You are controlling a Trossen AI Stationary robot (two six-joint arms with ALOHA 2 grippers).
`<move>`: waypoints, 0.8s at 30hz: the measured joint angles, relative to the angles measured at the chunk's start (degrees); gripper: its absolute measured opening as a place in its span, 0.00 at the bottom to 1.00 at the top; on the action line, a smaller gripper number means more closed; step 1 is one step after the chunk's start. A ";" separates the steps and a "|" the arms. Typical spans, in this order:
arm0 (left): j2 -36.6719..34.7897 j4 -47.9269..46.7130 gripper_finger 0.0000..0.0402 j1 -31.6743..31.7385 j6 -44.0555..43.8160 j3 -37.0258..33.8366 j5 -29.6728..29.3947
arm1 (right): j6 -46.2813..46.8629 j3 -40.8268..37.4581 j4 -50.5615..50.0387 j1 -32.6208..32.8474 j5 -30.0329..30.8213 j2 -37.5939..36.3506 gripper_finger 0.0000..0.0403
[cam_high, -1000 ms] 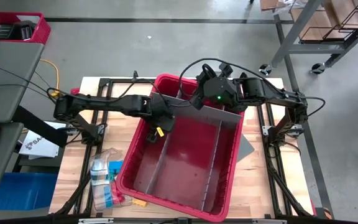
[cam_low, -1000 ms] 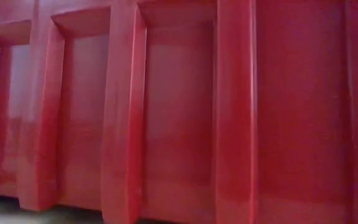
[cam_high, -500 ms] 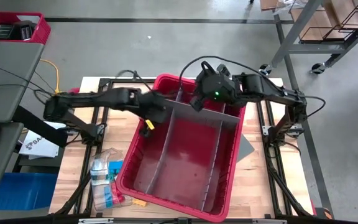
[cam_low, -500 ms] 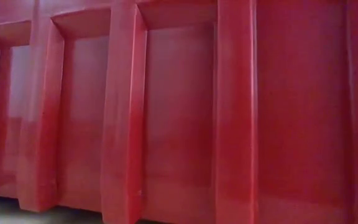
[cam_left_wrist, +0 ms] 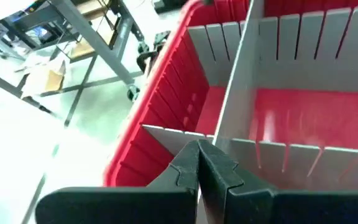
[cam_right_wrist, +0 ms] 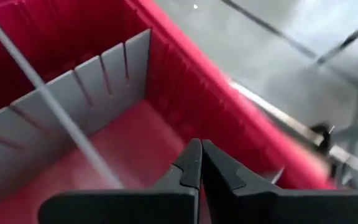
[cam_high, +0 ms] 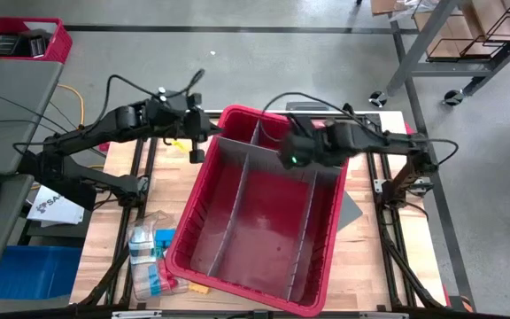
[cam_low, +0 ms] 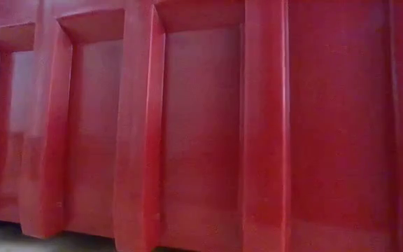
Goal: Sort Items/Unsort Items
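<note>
Glossy red plastic bin (cam_high: 326,239), matt grey plastic dividers (cam_high: 273,155), pale bare wooden table (cam_high: 361,257)

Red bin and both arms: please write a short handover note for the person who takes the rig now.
Left pincer: shut, empty, outside the red bin, near its far left corner.
Right pincer: shut, empty, over the bin's far end, above the grey dividers.
Items: a clear bag holding blue and red pieces lies on the table left of the bin; an orange piece lies by the bin's near left corner.
Done: nothing visible in the compartments.
Left: everything still to sort into the bin.
</note>
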 joint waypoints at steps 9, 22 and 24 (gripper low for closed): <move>3.21 13.30 0.00 9.37 -1.61 -2.14 18.09 | 22.10 -8.38 0.10 9.05 2.00 -5.73 0.00; 13.14 14.06 0.00 8.15 -0.07 -3.63 21.56 | 42.20 -23.94 -2.60 13.18 11.01 -5.04 0.00; 14.31 13.83 0.00 7.72 -0.07 -3.61 21.58 | 41.91 -26.40 -0.92 12.82 8.98 -4.96 0.00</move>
